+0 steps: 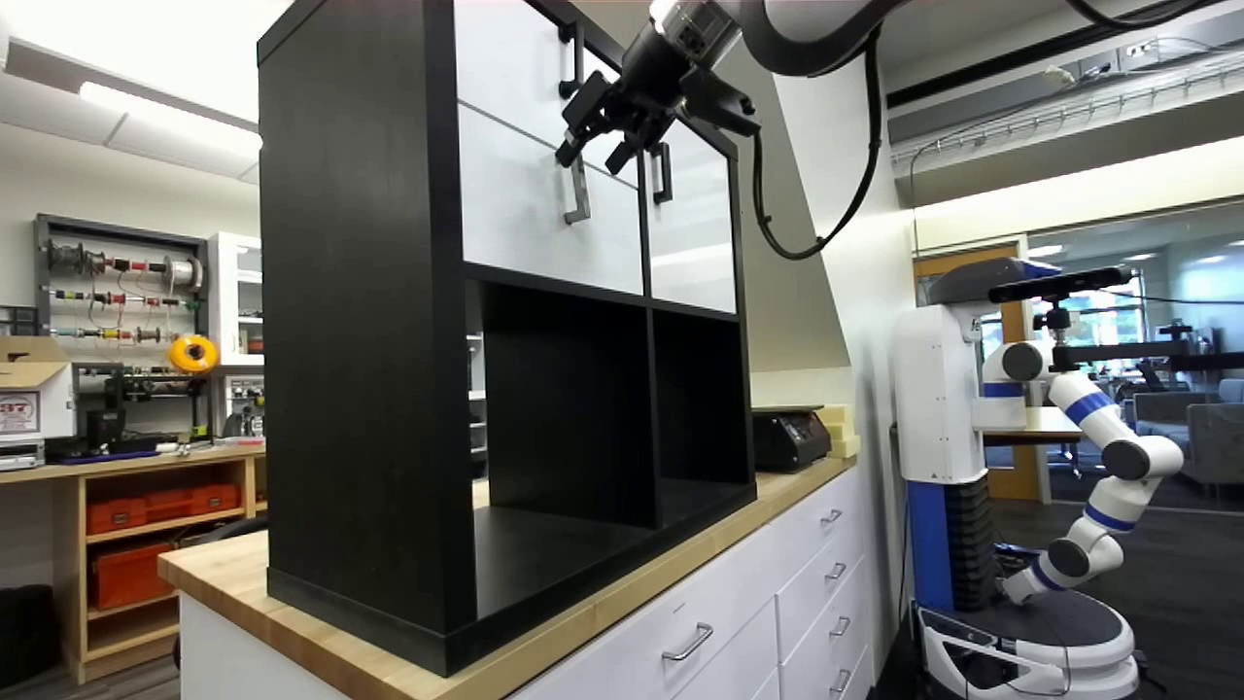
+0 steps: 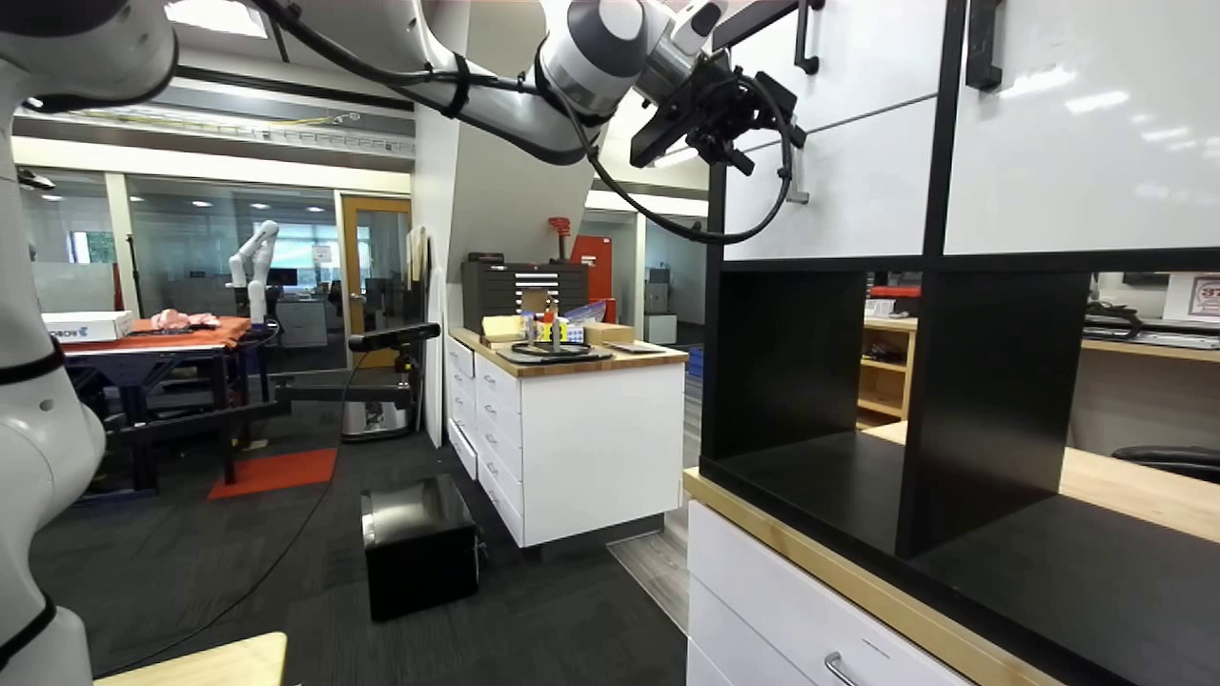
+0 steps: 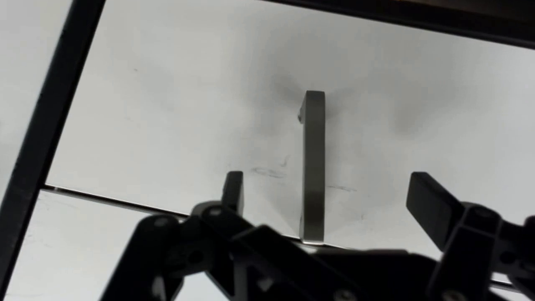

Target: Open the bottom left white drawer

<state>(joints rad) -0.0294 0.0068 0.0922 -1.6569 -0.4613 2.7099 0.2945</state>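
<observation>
Claw (image 3: 326, 186): spread wide, gripping nothing; in the wrist view its fingers (image 3: 235, 190) flank the bar handle (image 3: 314, 167), which sits slightly nearer the finger toward frame left.
Bottom left white drawer (image 1: 535, 212): upper centre in an exterior view, seemingly closed, contents hidden.
Handle approach: best centred first, then advanced until both fingers overlap it before squeezing.
Drawer pull: straight out, without twisting.
Black cube shelf (image 1: 350, 321): holds the drawer above frontless cubbies (image 1: 573, 408).
Wooden cabinet (image 1: 251, 486): lower left, orange cases (image 1: 199, 501) inside.

Robotics lab: white-blue robot (image 1: 941, 399), wire spools (image 1: 183, 273), tool chest (image 2: 493, 297).
</observation>
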